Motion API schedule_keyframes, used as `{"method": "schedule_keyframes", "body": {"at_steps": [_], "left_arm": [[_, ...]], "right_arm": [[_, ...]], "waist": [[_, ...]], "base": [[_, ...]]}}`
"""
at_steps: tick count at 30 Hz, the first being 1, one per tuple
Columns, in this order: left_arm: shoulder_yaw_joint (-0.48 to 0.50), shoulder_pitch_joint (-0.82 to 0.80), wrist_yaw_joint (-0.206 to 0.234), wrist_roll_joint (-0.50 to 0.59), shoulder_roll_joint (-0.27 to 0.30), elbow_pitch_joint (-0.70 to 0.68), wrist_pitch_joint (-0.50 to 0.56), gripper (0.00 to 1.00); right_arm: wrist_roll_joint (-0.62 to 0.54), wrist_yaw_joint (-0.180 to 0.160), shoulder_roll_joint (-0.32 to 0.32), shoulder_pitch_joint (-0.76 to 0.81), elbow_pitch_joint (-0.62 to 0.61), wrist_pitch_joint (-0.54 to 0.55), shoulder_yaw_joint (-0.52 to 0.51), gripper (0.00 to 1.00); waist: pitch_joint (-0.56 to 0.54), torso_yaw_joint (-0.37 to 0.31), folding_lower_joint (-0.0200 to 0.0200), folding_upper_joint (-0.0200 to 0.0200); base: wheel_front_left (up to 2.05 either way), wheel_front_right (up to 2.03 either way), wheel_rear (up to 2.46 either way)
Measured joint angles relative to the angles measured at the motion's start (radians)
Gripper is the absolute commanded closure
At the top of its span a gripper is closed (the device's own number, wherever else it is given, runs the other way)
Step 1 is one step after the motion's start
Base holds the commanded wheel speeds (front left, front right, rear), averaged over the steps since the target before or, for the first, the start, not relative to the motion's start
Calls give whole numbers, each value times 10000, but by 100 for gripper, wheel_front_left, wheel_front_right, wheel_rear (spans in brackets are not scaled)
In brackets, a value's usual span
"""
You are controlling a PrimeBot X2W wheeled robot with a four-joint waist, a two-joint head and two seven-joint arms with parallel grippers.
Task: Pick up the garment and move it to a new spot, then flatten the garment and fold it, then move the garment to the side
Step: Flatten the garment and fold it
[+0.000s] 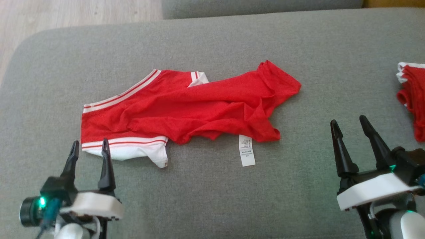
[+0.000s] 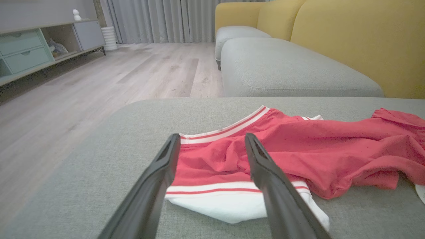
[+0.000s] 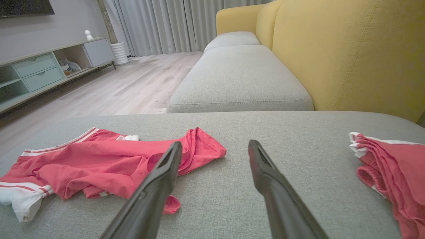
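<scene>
A red garment point(image 1: 186, 106) with white striped trim lies crumpled along the grey cushion point(image 1: 212, 186), a white label point(image 1: 247, 151) sticking out at its near edge. My left gripper point(image 1: 89, 148) stands open just before the garment's white near-left corner, nothing between its fingers; its wrist view frames that corner point(image 2: 212, 199) between the two fingers. Off to the right, my right gripper point(image 1: 349, 125) is open and empty over bare cushion, well apart from the garment's right end point(image 3: 199, 149).
A second red and white garment point(image 1: 411, 96) lies bunched at the cushion's right edge point(image 3: 391, 166). Beyond the cushion are another grey seat point(image 3: 239, 79), a yellow sofa back point(image 3: 348, 53) and wooden floor point(image 2: 99, 76) to the left.
</scene>
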Motion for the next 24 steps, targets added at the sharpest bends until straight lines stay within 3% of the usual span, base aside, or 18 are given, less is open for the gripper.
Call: {"method": "schedule_keyframes", "body": {"at_steps": [3,10,15,21,22,23,24], "left_arm": [[10,-357,-384,-343,199,485,579,0],[54,-2120,-1808,-1622,410,2759,2222,0],[8,-2736,-2311,-2146,451,4176,3455,0],[48,-3545,-3032,-3089,548,4734,4984,0],[42,-3616,-3173,-3231,554,4717,5242,23],[35,-3675,-3275,-3279,596,4671,5336,88],[10,-3677,-3331,-3267,621,4567,5361,100]], "right_arm": [[13,0,2,-48,-35,0,-8,0],[132,0,-12,-188,-2,-4,98,0],[203,0,-13,-476,127,-46,102,0],[291,0,-21,-493,278,-107,81,0],[291,0,-21,-494,291,-138,82,0],[291,0,-21,-494,307,-155,82,0],[291,0,-21,-495,328,-174,77,0]], "waist": [[175,59,0,0],[651,47,2,0],[940,-127,2,0],[1171,-291,0,0],[1185,-298,0,0],[1192,-304,0,0],[1194,-306,0,0]], "base": [[0,0,0],[0,0,0],[0,0,0],[0,0,0],[0,0,0],[0,0,0],[0,0,0]]}}
